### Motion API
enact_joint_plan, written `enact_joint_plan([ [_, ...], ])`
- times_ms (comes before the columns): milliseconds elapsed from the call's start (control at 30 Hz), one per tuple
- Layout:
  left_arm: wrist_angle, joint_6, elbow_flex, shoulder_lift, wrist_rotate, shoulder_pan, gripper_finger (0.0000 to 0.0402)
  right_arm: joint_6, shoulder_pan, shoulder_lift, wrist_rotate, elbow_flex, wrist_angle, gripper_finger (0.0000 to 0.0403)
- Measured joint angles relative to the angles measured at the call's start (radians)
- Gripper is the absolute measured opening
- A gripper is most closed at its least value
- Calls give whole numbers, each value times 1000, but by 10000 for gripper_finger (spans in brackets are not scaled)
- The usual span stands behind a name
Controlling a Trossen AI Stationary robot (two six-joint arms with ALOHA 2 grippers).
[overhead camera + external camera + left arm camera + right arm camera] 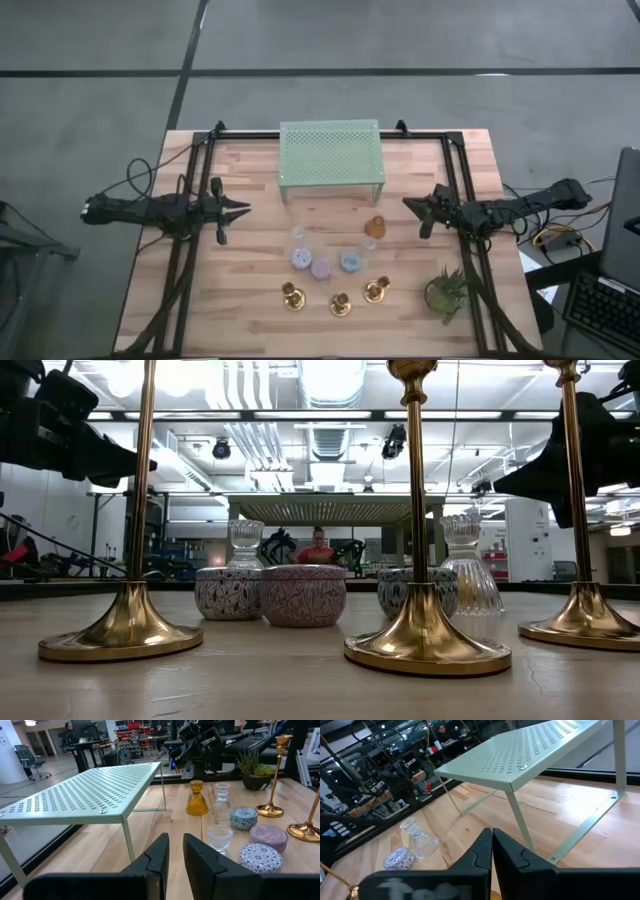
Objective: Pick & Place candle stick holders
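Note:
Three gold candle stick holders stand upright on their round bases in a row near the table's near edge. The low view shows their stems and bases. My left gripper hovers at the table's left, pointing right, with a narrow gap between its fingers and nothing in it. My right gripper hovers at the table's right, pointing left, shut and empty. Both are well clear of the holders.
A pale green perforated metal shelf stands at the far middle. Between it and the holders stand three small patterned tins, two clear glass cups and an amber glass. A potted plant sits at the near right.

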Motion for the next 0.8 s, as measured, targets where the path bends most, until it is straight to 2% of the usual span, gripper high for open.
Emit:
enact_joint_plan([
  [800,0,0,0,0,0,0,60,0,0,0,4,0,13,8],
])
